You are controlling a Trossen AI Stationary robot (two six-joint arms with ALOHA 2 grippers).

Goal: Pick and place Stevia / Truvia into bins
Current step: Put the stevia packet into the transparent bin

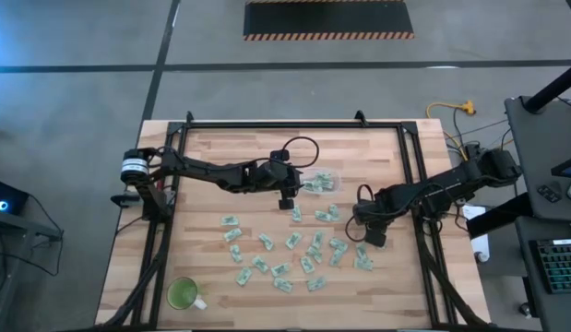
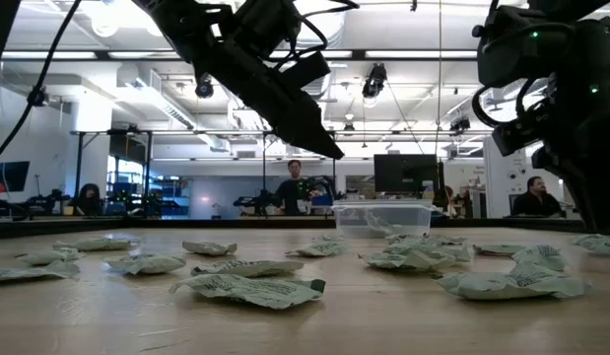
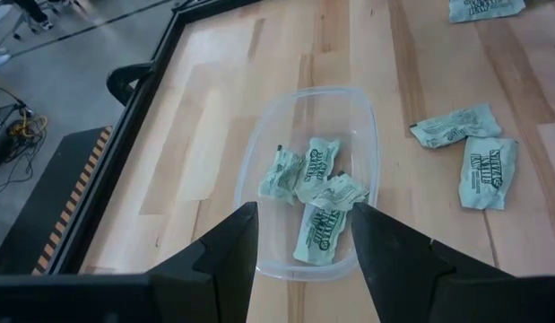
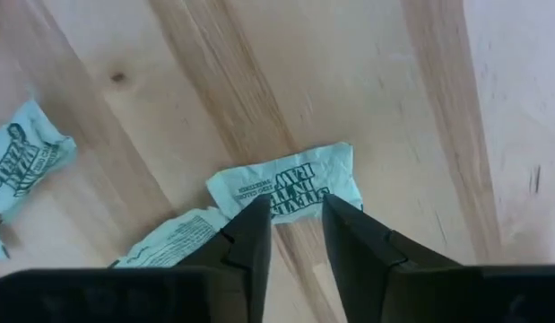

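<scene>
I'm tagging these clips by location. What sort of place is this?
Probably an open-plan robotics lab or workshop. The low view shows people at workstations with monitors under exposed ceiling ducts. From above, a framed wooden table stands on concrete flooring with hazard-striped matting.

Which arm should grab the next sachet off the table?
Right. The right gripper hangs low with open jaws straddling a sachet on the wood. The left gripper is open and empty over the bin, away from loose sachets.
</scene>
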